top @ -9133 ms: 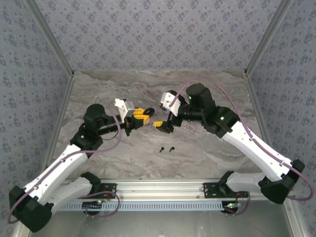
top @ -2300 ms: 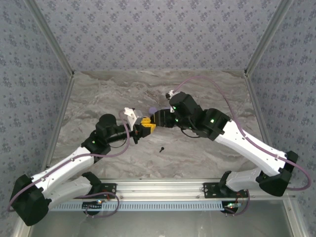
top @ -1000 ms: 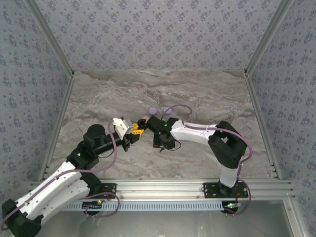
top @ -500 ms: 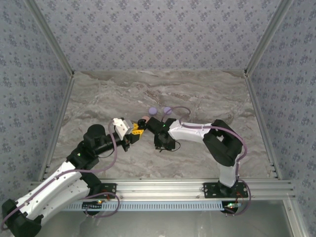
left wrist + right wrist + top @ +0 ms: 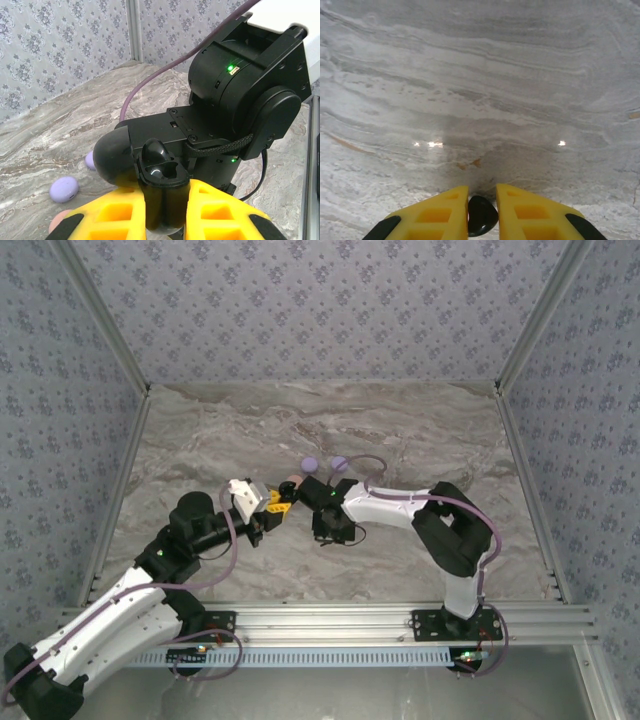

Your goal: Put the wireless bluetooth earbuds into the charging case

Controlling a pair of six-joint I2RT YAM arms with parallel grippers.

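Observation:
In the left wrist view my left gripper point(image 5: 165, 202) is shut on the black charging case point(image 5: 161, 175), held upright with its round lid point(image 5: 112, 159) swung open to the left. One black earbud point(image 5: 152, 150) sits in the case, beside an empty glossy slot. In the right wrist view my right gripper point(image 5: 482, 192) points down just above the marble and is part open around a second black earbud point(image 5: 481, 216). In the top view the left gripper point(image 5: 276, 502) and the right gripper point(image 5: 327, 537) are close together at mid-table.
Two purple round cases point(image 5: 309, 464) point(image 5: 338, 462) and a pale pink one point(image 5: 290, 480) lie just behind the grippers. The right arm's black wrist point(image 5: 235, 95) looms right behind the held case. The marble table point(image 5: 420, 430) has metal rails along both sides.
The right gripper's fingers have come down around the black earbud on the table. The left arm has moved only a little, and the left gripper keeps its hold on the case.

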